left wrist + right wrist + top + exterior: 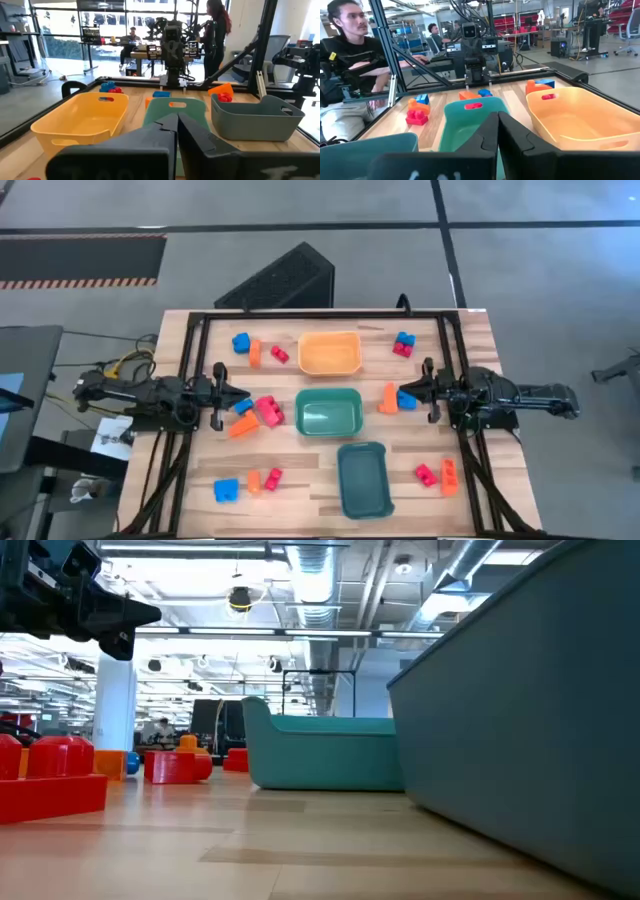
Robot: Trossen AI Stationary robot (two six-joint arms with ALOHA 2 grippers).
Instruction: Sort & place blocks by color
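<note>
Small blue, orange and red blocks lie in groups on the wooden table: one group (256, 350) at the far left, one (258, 414) by my left gripper, one (250, 482) near left. More lie at the far right (403, 344), beside my right gripper (397, 399) and near right (437, 473). My left gripper (246, 395) (177, 117) is shut, empty, and raised above the table (120, 615). My right gripper (400, 395) (497, 116) is shut and empty, facing it across the green tray.
Three trays run down the table's middle: orange (329, 352) far, green (328, 412) between the grippers, teal (362, 478) near. A black frame (300, 315) borders the table. A person (350, 55) sits beyond the table's near side.
</note>
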